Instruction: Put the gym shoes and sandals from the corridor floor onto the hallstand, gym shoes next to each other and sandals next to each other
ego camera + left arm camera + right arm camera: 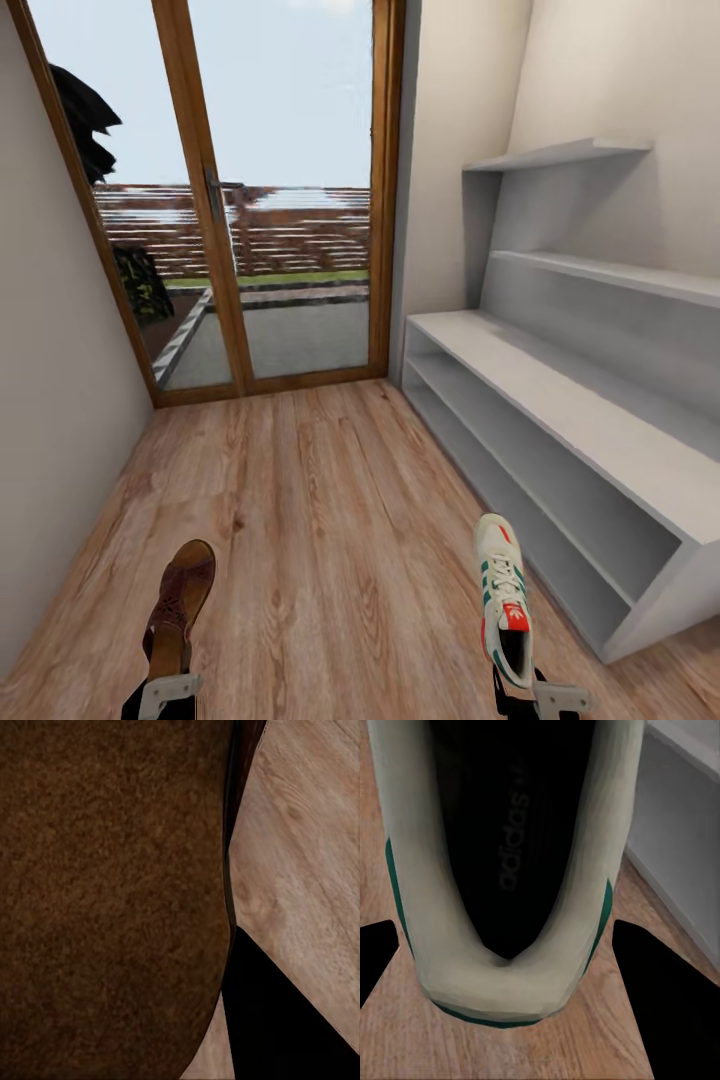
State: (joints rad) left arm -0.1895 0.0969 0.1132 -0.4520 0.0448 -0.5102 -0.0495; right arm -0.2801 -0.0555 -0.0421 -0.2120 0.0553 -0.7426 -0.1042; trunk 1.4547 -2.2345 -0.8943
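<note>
Two loads | left gripper (165,697) clamps sandal (180,606); right gripper (540,700) clamps gym shoe (505,598) heel

Grippers cut off, grasps clear

Beside the hallstand (560,400), both grippers run off the head view's lower edge; the sandal (178,610) and gym shoe (505,600) hide their fingertips, yet both are held.

Head camera looks forward and down the corridor toward the glass door (290,200). Wrist cameras sit close against sandal (112,900) and sneaker (510,870), sharing the floor (330,540).
</note>
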